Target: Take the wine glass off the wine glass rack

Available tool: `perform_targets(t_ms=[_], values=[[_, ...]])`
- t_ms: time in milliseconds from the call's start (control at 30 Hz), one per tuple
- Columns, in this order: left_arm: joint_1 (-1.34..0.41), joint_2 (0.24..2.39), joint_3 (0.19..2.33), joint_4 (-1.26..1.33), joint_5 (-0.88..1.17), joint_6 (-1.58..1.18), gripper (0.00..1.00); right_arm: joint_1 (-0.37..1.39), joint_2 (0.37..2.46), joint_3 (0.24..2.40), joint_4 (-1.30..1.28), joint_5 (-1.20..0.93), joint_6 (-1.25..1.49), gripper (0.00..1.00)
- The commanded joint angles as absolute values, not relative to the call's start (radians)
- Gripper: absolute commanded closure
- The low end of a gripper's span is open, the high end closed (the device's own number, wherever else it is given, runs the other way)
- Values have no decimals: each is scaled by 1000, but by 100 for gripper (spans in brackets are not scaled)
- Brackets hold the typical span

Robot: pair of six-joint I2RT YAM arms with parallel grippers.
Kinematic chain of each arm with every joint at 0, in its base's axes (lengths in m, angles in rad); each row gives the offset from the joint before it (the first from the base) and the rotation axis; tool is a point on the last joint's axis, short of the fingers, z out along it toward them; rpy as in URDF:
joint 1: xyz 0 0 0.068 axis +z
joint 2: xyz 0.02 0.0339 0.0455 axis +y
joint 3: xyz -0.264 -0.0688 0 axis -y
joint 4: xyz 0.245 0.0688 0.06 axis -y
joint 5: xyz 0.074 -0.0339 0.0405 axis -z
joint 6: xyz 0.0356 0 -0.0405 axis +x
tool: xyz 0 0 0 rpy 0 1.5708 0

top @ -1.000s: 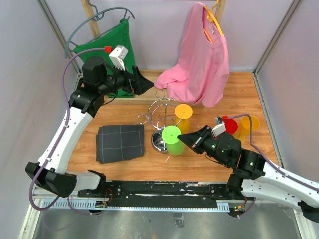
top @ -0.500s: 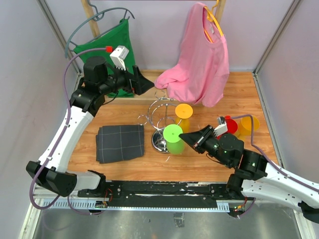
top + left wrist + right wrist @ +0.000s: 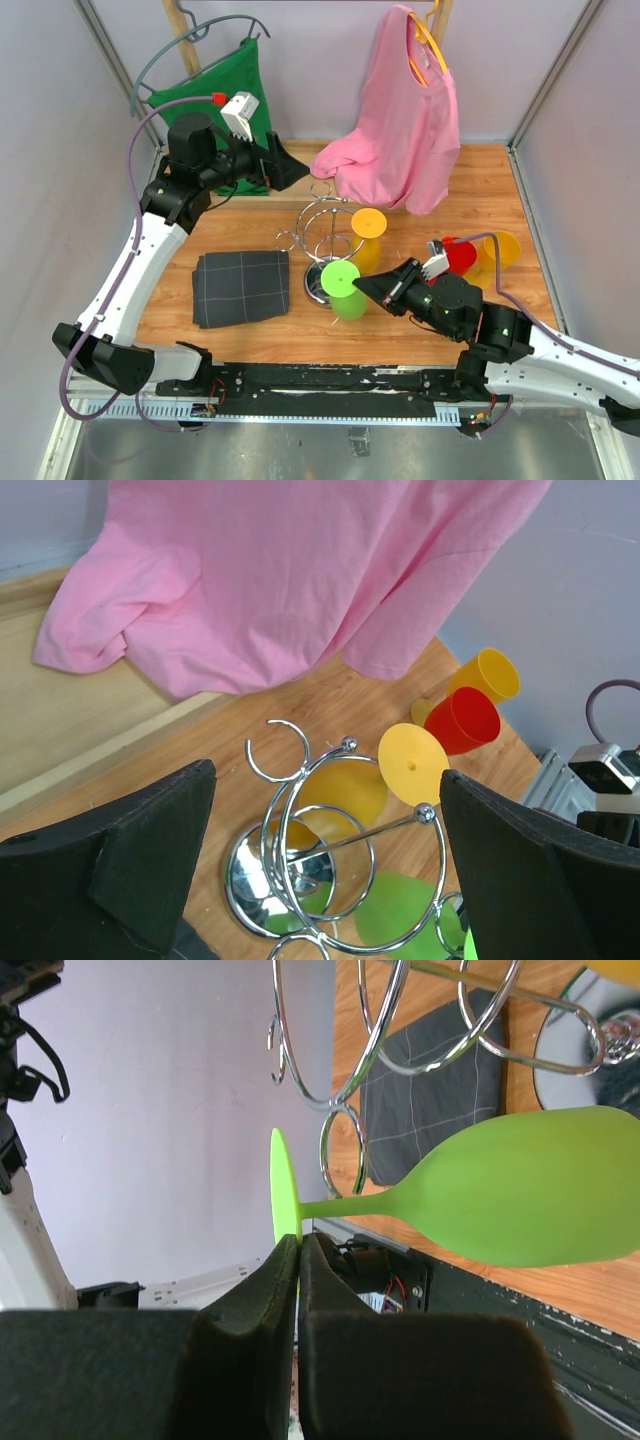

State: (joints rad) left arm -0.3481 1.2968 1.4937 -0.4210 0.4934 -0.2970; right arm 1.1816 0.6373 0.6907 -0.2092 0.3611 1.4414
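My right claw [image 3: 299,1250], clenched on the foot's rim, has drawn the green wine glass [image 3: 346,292] toward the near side in the last second. Its stem now sits just outside a loop of the rack [image 3: 318,222], so I judge it nearly free. It hangs inverted just beside the rack's base: foot up, bowl down, long axis roughly vertical. My left claw [image 3: 292,166] gapes, released.

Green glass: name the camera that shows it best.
Right wrist: the green glass shows in profile, foot, stem and bowl, right gripper pinching its foot. Top shows mainly the foot; left wrist only green patches behind the rack.
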Motion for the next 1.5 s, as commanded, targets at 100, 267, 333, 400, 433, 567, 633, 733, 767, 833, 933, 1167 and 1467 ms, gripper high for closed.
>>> perform_targets(t_ms=[100, 267, 333, 400, 433, 567, 633, 733, 767, 833, 933, 1167, 1467], values=[[-342, 1284, 1493, -405, 512, -301, 1, 1299, 604, 719, -281, 519, 1474, 99], [-342, 1280, 1497, -406, 510, -308, 1, 1375, 600, 724, -290, 585, 1483, 99], [-341, 1277, 1497, -407, 508, -313, 1, 1410, 610, 745, -302, 608, 1479, 99], [-342, 1274, 1496, -406, 508, -322, 1, 1442, 629, 778, -308, 628, 1470, 99], [-341, 1272, 1496, -405, 510, -326, 1, 1459, 643, 795, -307, 634, 1462, 99], [-342, 1265, 1496, -400, 508, -340, 1, 1504, 727, 885, -277, 625, 1416, 99], [-341, 1262, 1497, -400, 505, -341, 1, 1522, 777, 944, -263, 607, 1379, 99], [-341, 1260, 1499, -400, 502, -341, 1, 1545, 860, 1053, -247, 568, 1329, 99], [-341, 1259, 1500, -400, 500, -344, 1, 1553, 892, 1096, -244, 555, 1311, 99], [-341, 1258, 1505, -398, 496, -349, 1, 1568, 948, 1176, -241, 530, 1277, 99], [-334, 1251, 1512, -374, 471, -366, 1, 1580, 1019, 1296, -235, 499, 1228, 99], [-150, 1271, 1567, -306, 537, -490, 1, 1582, 1097, 1438, -180, 481, 1107, 99], [70, 1262, 1455, -205, 819, -679, 2, 1537, 1074, 1507, -15, 524, 888, 99]])
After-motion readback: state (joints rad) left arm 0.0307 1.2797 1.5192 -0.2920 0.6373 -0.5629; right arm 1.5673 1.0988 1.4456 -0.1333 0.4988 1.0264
